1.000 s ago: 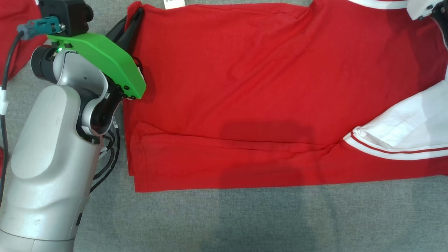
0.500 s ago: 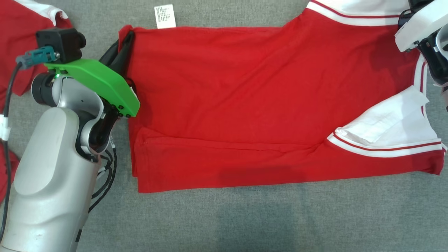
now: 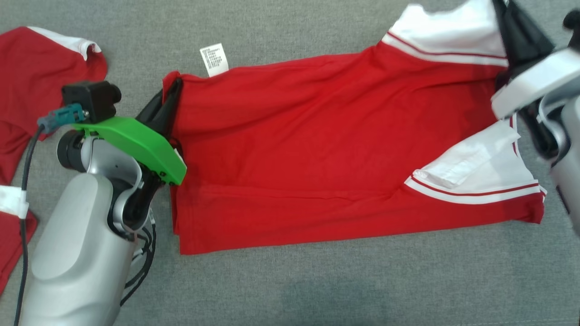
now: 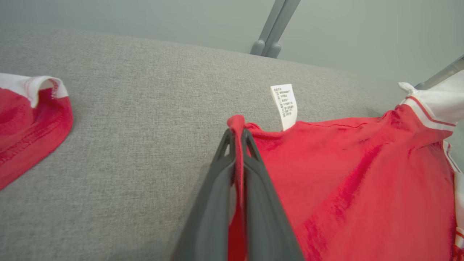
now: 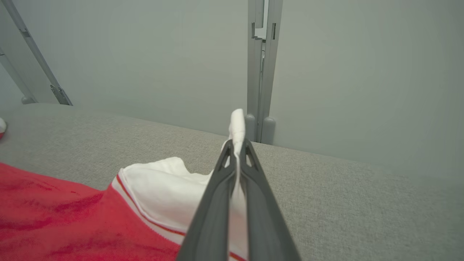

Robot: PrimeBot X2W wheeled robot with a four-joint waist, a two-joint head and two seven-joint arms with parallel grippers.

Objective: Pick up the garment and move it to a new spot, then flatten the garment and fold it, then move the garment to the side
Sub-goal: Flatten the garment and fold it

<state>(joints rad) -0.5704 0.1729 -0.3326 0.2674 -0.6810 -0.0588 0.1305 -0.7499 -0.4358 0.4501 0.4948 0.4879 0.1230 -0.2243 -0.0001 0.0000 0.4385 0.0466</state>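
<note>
The garment (image 3: 326,149) is a red shirt with white, red-striped trim, spread lengthwise across the grey cloth surface (image 3: 317,285), its lower part folded over. My left gripper (image 3: 174,88) is shut on the garment's red hem corner at the left end, near a white care label (image 3: 214,59). In the left wrist view the red cloth (image 4: 344,181) runs pinched between the dark fingers (image 4: 237,139). My right gripper (image 3: 503,9) is shut on the white trim at the upper right. The right wrist view shows white cloth (image 5: 237,125) poking out past its fingertips (image 5: 237,146).
Another red garment (image 3: 27,90) with white trim lies at the far left, also seen in the left wrist view (image 4: 25,123). A pale wall with grey metal posts (image 5: 261,72) stands behind the surface's far edge. Grey cloth lies bare along the near side.
The head camera has pulled back, so the picture shifted down. The garment's right end has drawn in and lifted with the right gripper, and the cloth now slants up to the right.
</note>
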